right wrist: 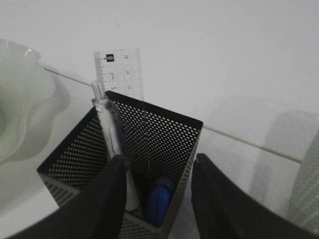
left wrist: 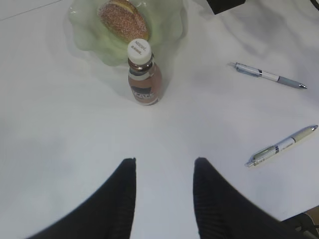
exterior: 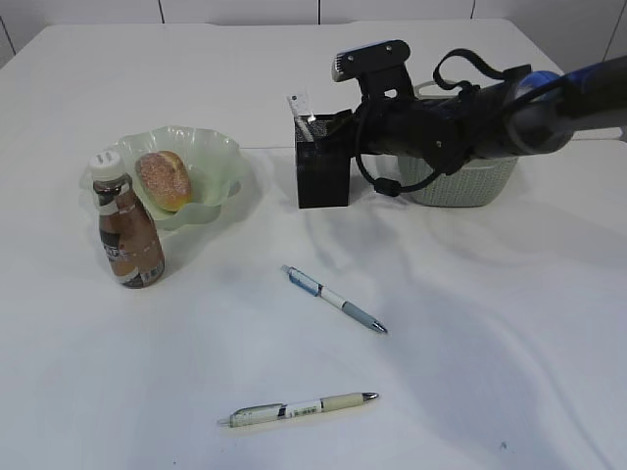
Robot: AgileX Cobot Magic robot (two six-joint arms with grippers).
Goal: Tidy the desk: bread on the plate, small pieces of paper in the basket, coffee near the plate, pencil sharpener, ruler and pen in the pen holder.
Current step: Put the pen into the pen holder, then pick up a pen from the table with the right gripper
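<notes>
A: Pen holder (exterior: 322, 166) first: it stands toward the far edge of the counter (exterior: 470, 323), right of the middle, with the green basket (exterior: 460, 181) just behind and to its right. Why is the right gripper (right wrist: 157, 199) parked over it?

B: My guess is a drop-off. In the right wrist view its fingers (right wrist: 112, 199) stand apart over the near rim of the mesh cup, gripping nothing. A clear pen (right wrist: 110, 124) leans inside against the left wall, beside the left finger, and the ruler (right wrist: 119, 72) stands upright at the back wall. Something blue (right wrist: 160, 196) lies at the bottom, possibly the sharpener; I cannot tell.

A: And the food?

B: The bread (exterior: 163, 179) lies in the ruffled plate (exterior: 217, 157) near the left edge, and the coffee bottle (exterior: 127, 235) stands upright just in front of that plate, so both look settled where the task wants them.

A: What is left?

B: Two pens lie flat on open counter: a blue-grey pen (exterior: 334, 300) near the middle, a cream pen (exterior: 299, 408) nearer the front edge. Both are well apart from the right gripper.

A: The left gripper (left wrist: 164, 194)?

B: Fingers apart, empty, hovering over bare counter near the front; the coffee is ahead of it, the two pens off to its right.
</notes>
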